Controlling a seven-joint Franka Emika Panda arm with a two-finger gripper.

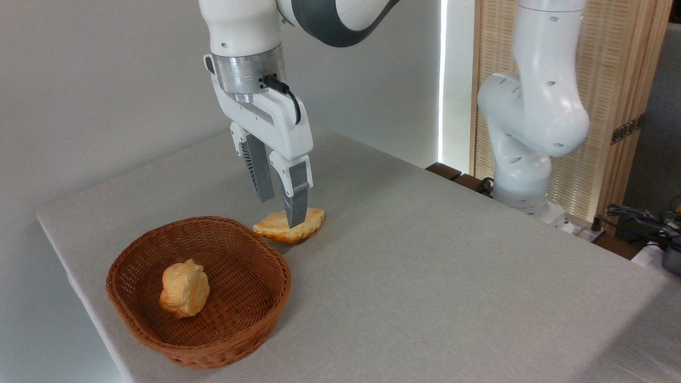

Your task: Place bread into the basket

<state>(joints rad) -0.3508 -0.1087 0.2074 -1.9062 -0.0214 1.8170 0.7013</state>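
Currently, my pincer parted, ribbed grey fingers over flat scalloped bread, gripping nothing, woven wicker basket adjacent, chunky pale bun inside, grey cloth-textured counter.

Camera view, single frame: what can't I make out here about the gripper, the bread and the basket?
- Gripper contact: one finger overlaps the bread; whether it touches or hovers above cannot be told.
- Middle of the bread: hidden behind that finger.
- Basket floor: partly hidden by its near wall and by the bun.
- Underside of the bun: out of sight.
- Arm above the wrist: cut off by the top edge.
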